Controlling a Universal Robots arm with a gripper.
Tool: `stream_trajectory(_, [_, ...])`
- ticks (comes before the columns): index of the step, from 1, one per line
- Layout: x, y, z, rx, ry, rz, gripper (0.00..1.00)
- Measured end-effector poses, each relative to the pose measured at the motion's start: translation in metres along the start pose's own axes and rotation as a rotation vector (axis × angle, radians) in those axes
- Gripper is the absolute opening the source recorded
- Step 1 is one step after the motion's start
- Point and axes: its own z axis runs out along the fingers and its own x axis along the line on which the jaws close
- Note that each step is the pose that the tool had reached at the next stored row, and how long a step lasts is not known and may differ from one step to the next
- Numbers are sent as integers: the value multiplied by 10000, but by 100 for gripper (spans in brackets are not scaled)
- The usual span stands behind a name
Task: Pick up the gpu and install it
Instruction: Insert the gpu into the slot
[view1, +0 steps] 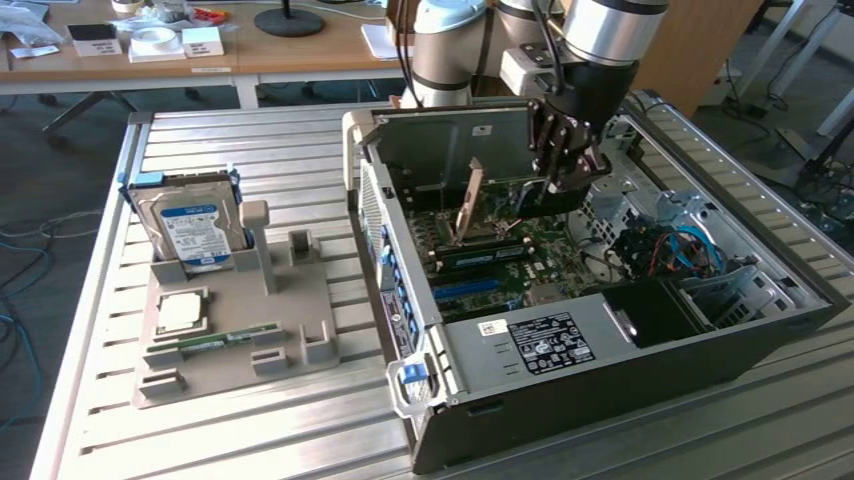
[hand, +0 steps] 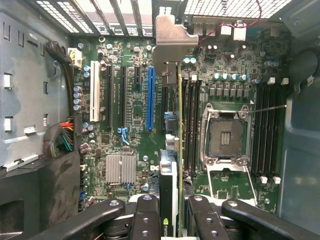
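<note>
Exterior view: the arm stands behind the open case (view1: 601, 370) and bends down into it, wrist pointing at the board, with the gripper (view1: 561, 185) low inside near the rear wall. It is clamped on the gpu (view1: 527, 205), which it holds on edge over the motherboard. In the wrist view the black fingers (hand: 145, 220) pinch the gpu (hand: 179, 125) from both sides. The card runs away edge-on to its silver bracket (hand: 170, 42), just beside the blue slot (hand: 150, 97). A green Nvidia eye mark (hand: 165, 225) shows on the card between the fingers. On the table's holder (view1: 227, 330) a hard drive (view1: 187, 225) stands upright with a blue label, and the case carries a sticker (view1: 545, 340); I cannot read either. Whether the card's lower edge touches a slot is hidden.
</note>
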Motion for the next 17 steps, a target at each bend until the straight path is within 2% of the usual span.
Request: stream_trajectory(17, [1,1,41,7,-2,0,27])
